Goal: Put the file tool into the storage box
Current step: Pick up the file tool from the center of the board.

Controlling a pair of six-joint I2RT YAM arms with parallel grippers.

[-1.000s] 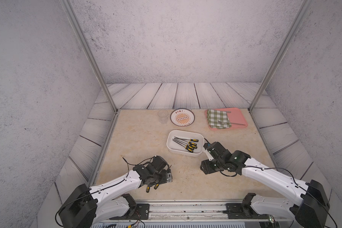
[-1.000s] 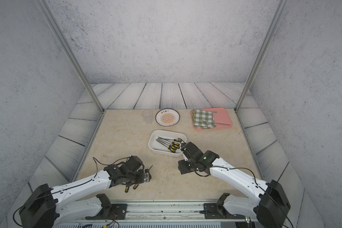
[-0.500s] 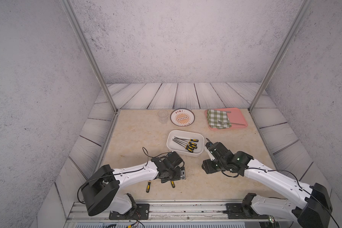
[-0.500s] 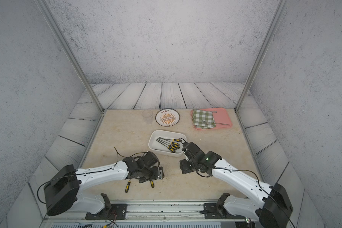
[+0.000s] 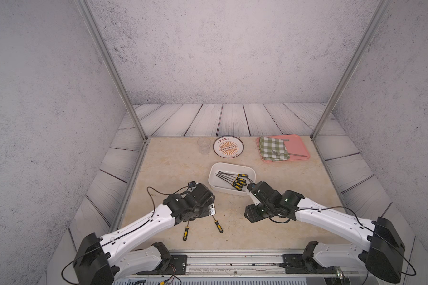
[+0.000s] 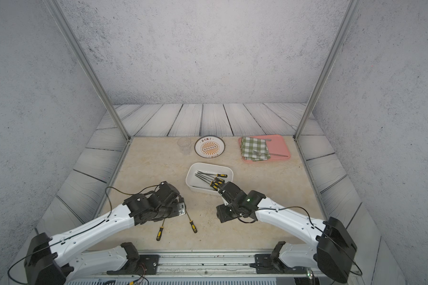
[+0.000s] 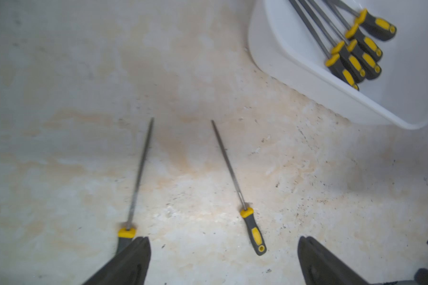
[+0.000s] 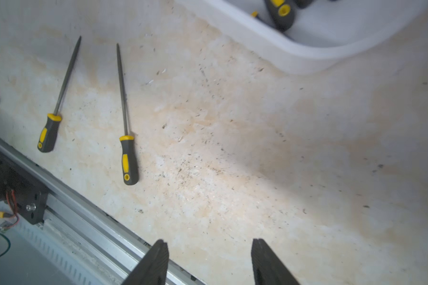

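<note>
Two file tools with black-and-yellow handles lie loose on the table near its front edge, one (image 5: 185, 233) (image 7: 137, 177) and another (image 5: 218, 226) (image 7: 253, 232) to its right. The storage box (image 5: 229, 164) (image 6: 209, 164) is a white tub mid-table with several files inside. My left gripper (image 7: 224, 243) hangs open just above the two loose files. One handle lies between its fingers, untouched, and the other is partly hidden behind a finger (image 7: 134, 261). My right gripper (image 8: 209, 243) is open and empty over bare table by the box's near right corner.
At the back of the table stand a clear cup (image 5: 203, 145), a round patterned plate (image 5: 228, 147) and a pink tray (image 5: 298, 145) carrying a checked cloth and a fork. The metal rail (image 8: 89, 219) runs along the front table edge. Frame posts rise at the back corners.
My left gripper has risen and moved a little farther from the front edge. The right-hand loose file now lies farther right than a second ago. The right arm has barely moved.
</note>
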